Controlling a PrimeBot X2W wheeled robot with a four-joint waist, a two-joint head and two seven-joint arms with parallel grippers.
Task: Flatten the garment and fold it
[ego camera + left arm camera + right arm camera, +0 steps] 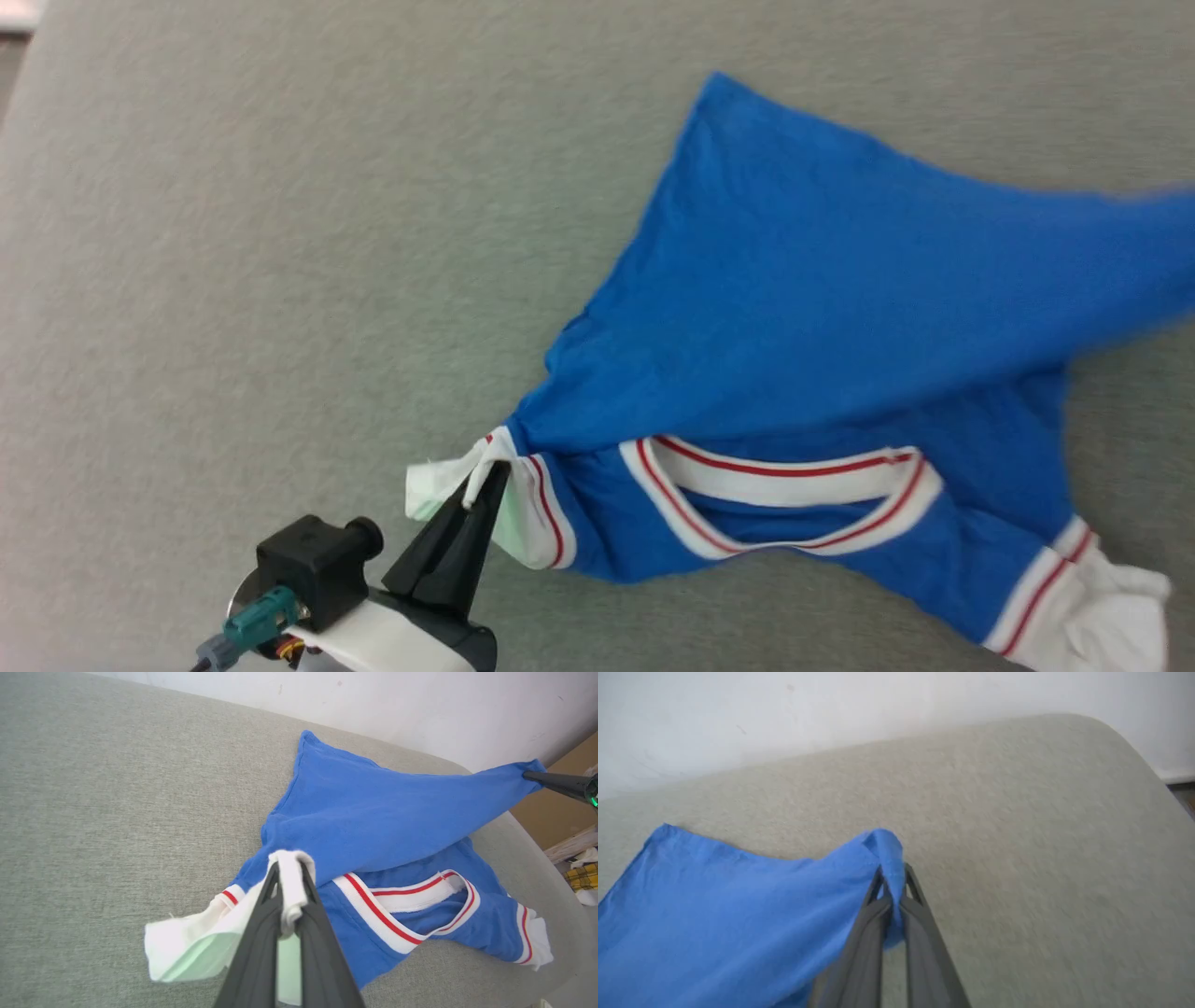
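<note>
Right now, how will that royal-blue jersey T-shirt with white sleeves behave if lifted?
Probably floppy: the T-shirt drapes between the left gripper and right gripper. Likely light, since fingertip pinches tent it. May bunch; blue cloth overlaps the collar.

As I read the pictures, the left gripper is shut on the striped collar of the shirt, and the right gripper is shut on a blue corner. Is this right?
Not the collar: the left gripper is shut on the white sleeve, as the left wrist view shows; the collar lies free. The right gripper is indeed shut on a blue corner of the shirt.
</note>
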